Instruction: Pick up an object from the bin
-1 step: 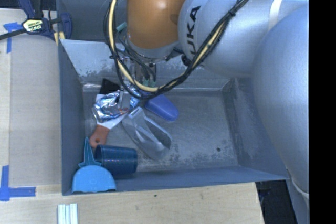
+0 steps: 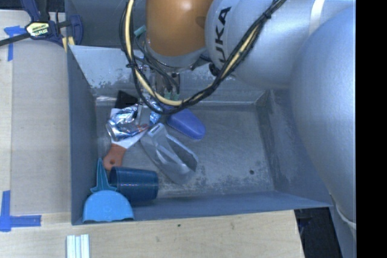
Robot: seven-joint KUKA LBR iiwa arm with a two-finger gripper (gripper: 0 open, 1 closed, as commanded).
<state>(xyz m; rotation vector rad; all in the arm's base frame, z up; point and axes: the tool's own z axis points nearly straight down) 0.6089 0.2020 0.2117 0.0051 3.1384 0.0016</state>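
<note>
My gripper (image 2: 164, 83) hangs under the wrist at the bin's back left, low over the things there. A crumpled piece of silver foil (image 2: 123, 124) lies just to its lower left. Right below it, to the right, rests a blue oval thing (image 2: 188, 124). A clear plastic piece (image 2: 170, 155) stretches from beneath the gripper toward the bin's middle. A small black thing (image 2: 125, 97) sits against the back wall to the gripper's left.
In the front left corner a dark blue cup (image 2: 135, 184) lies on its side beside a light blue funnel-like piece (image 2: 107, 204). A small orange-brown bit (image 2: 113, 158) is just above them. The big arm covers the bin's right side.
</note>
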